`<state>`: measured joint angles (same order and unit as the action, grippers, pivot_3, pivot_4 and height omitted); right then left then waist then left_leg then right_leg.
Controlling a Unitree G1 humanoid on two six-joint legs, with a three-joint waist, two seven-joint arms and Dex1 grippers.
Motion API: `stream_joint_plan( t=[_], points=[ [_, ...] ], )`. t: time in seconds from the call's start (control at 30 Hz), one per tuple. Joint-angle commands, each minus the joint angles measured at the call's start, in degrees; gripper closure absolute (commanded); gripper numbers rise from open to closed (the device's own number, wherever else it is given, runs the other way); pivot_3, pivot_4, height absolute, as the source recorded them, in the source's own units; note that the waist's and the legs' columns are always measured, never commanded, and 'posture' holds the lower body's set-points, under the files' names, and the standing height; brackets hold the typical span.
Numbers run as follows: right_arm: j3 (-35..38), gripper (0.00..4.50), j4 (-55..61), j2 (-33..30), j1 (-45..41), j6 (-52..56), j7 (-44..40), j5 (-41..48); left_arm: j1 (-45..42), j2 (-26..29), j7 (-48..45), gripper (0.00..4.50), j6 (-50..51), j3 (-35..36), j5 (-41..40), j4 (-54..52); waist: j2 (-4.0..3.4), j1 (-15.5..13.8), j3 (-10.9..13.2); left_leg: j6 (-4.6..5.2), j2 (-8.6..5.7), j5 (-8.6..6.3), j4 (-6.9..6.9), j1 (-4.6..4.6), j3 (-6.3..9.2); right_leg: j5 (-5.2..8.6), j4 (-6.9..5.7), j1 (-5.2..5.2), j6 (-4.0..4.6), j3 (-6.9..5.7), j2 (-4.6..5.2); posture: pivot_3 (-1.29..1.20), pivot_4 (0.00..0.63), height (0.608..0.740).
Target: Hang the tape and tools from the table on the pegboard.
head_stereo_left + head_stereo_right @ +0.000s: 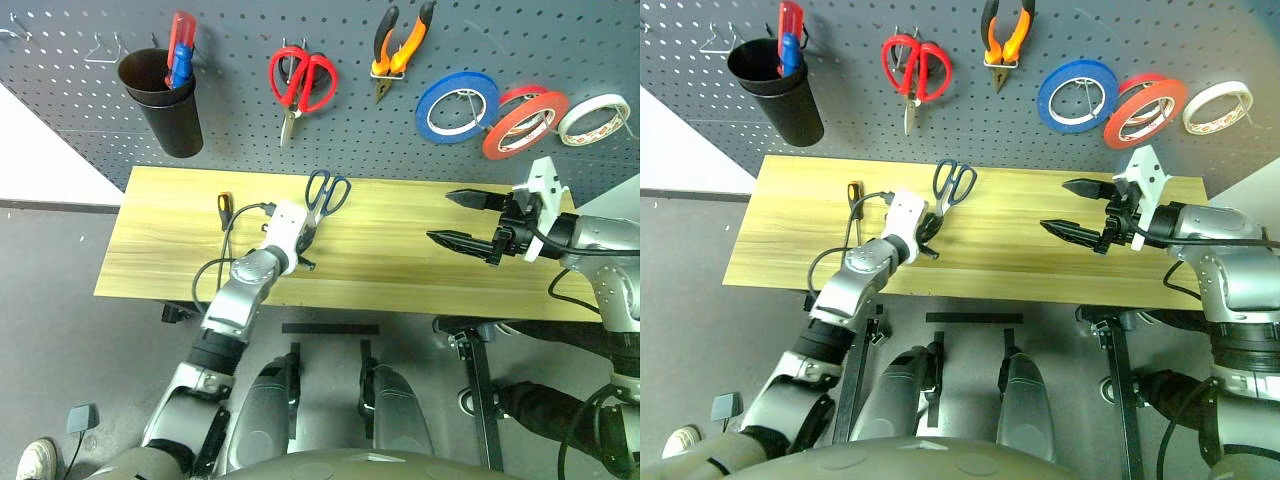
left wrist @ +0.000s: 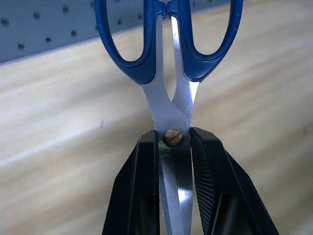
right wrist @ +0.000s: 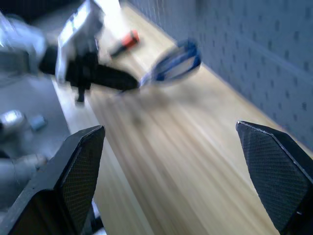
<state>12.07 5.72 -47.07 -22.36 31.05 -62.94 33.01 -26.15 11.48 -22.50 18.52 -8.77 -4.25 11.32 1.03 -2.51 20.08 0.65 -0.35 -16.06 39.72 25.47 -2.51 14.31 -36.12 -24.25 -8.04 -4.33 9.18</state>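
Note:
My left gripper (image 1: 310, 236) is shut on the blades of the dark-blue-handled scissors (image 1: 327, 190), right at the pivot screw (image 2: 172, 138). Their handles point toward the pegboard (image 1: 240, 130), low over the back of the table (image 1: 390, 275). The small screwdriver (image 1: 225, 208) lies on the wood to the left of that hand. On the pegboard hang the orange-and-black pliers (image 1: 403, 45) and the red tape (image 1: 524, 122). My right gripper (image 1: 462, 218) hovers open above the table's right part, pointing left, with nothing between its fingers (image 3: 73, 171).
A black cup (image 1: 165, 100) holding a red-and-blue tool hangs at the board's left, beside a bare wire hook (image 1: 103, 50). Red-handled scissors (image 1: 302, 80), a blue ring (image 1: 457, 105) and a pale ring (image 1: 594, 118) also hang there.

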Motion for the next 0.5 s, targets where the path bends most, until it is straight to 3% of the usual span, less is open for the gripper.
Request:
stream_joint_plan(
  t=[0.03,0.33,0.5],
  points=[
    [4.16,0.00,6.10,-0.35,1.10,2.78,1.02,5.30,3.34,3.65,-6.71,3.93,-9.48,1.78,-2.14,-5.63,-0.03,-0.05,-0.07,0.00,0.00,0.00,0.01,0.01,0.01,-0.02,0.01,0.00,-0.01,-0.01,0.01,0.08,0.240,0.728],
    [8.24,0.00,11.36,-0.03,0.18,3.47,4.49,10.85,7.98,5.57,-21.70,3.93,-32.72,6.34,-11.91,-8.87,-0.06,-1.14,-1.67,-0.02,-0.04,0.01,0.09,0.04,-0.21,-0.12,0.03,0.06,-0.02,-0.08,0.00,0.10,0.169,0.728],
    [8.41,0.00,10.95,-0.70,-2.00,3.31,4.63,12.00,4.96,3.18,-22.22,3.93,-41.74,8.15,-13.06,-5.52,-0.16,-1.32,-3.43,-0.01,-0.17,0.01,0.15,0.01,-0.24,-0.13,0.04,0.15,-0.02,-0.12,-0.05,0.11,0.139,0.728]
  ],
)
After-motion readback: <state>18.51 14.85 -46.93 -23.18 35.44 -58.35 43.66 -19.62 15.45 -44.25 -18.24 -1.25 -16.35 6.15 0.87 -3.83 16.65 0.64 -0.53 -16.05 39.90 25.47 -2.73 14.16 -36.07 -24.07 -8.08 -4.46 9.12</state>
